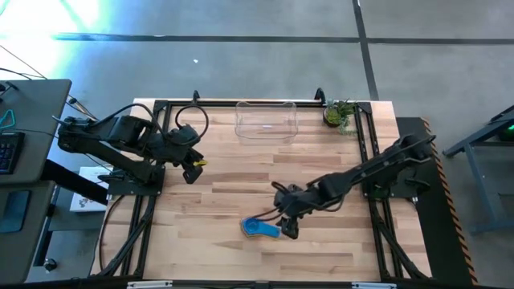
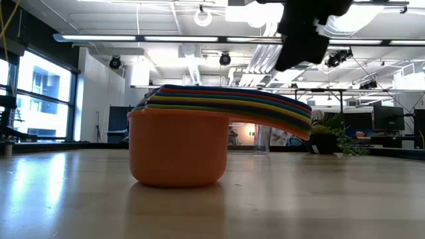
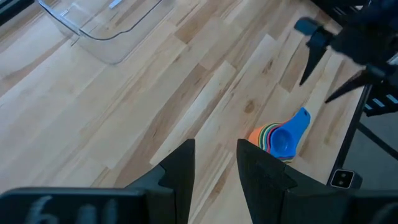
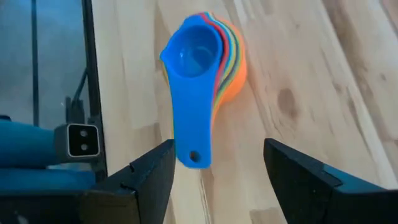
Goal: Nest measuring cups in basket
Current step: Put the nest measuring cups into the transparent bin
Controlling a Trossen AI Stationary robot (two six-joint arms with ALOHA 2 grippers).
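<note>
- High view: my right gripper (image 1: 287, 229) hangs just beside the nested stack of small plastic measuring cups (image 1: 261, 229), blue one on top, lying on the light wooden table (image 1: 225, 193) near its front edge. The clear rectangular plastic basket (image 1: 266, 120) sits well apart at the far edge, near a small potted green plant (image 1: 338, 113). My left gripper (image 1: 193, 167) waits at the left side.
- Low view: the stack (image 2: 199, 143) rests on the table on its orange bottom cup, handles fanned.
- Left wrist view: my left fingers (image 3: 180, 168) stand narrowly apart, holding nothing.
- Right wrist view: my right fingers (image 4: 155, 168) are spread wide above the stack's blue handle (image 4: 191, 134), not touching it.
</note>
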